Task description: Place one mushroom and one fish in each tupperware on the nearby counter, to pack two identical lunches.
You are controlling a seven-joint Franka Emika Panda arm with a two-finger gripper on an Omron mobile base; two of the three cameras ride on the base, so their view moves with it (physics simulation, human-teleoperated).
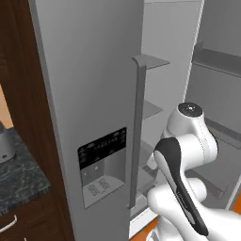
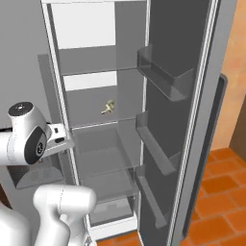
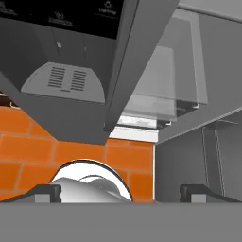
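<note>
Up on a middle fridge shelf (image 2: 96,122) I noted a small yellowish item (image 2: 108,106), possibly the mushroom, lying ahead of my hand (image 3: 120,191), which hung, fingertips (image 3: 47,193) apart, empty, aimed floorward.

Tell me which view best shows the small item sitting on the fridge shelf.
The right base view: the small yellowish item lies on a glass shelf inside the open fridge, too small to identify. The left base view sees shelves edge-on past the closed door; the hand view looks at lower shelves.
</note>
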